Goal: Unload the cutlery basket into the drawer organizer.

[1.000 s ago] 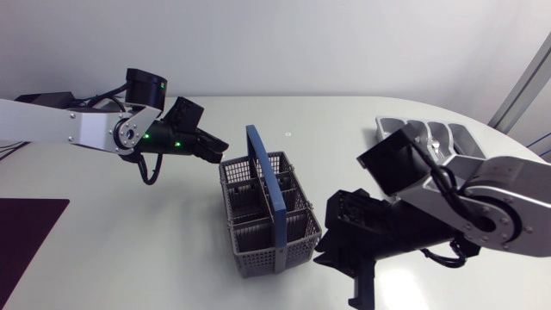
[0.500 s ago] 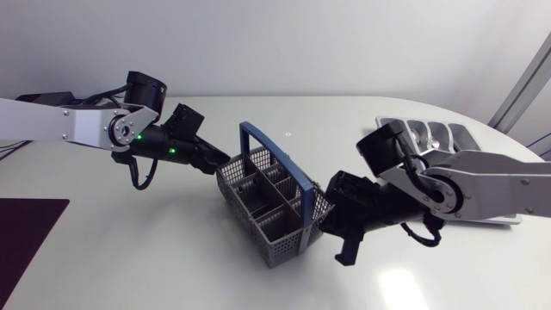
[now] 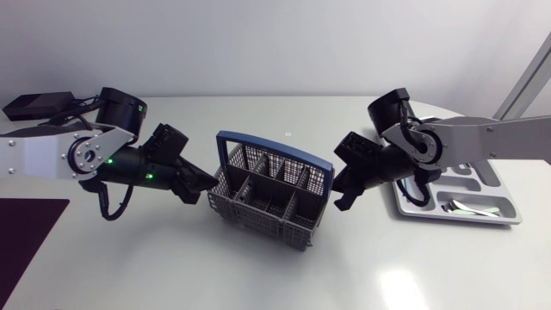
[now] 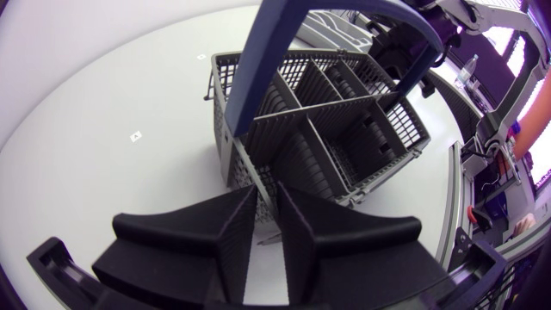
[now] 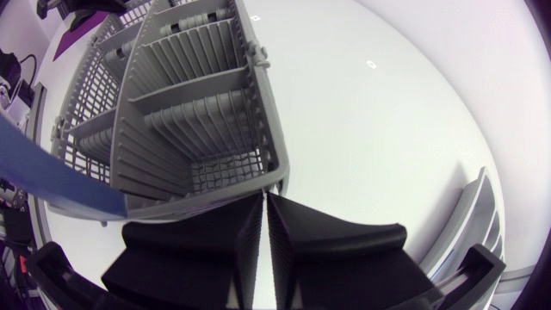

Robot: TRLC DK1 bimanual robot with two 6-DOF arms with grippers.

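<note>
The grey cutlery basket (image 3: 274, 203) with a blue handle (image 3: 275, 148) sits mid-table, held between my two arms. My left gripper (image 3: 209, 183) is shut on the basket's left wall. In the left wrist view the wall (image 4: 258, 176) sits between the narrow-set fingers (image 4: 232, 245). My right gripper (image 3: 337, 191) is shut on the opposite rim, and its fingertips pinch the wall edge (image 5: 269, 182). No cutlery shows in the basket compartments (image 5: 189, 112). The grey drawer organizer (image 3: 456, 220) lies at the right behind my right arm, with cutlery in its front slot.
A dark purple mat (image 3: 26, 231) lies at the table's front left corner. The organizer's curved rim (image 5: 476, 215) is close beside my right gripper. Bare white tabletop (image 3: 258, 275) lies in front of the basket.
The basket has swung from lengthwise to crosswise and shifted back. My left gripper closed on its wall. My right arm moved back toward the organizer, still gripping the other rim.
</note>
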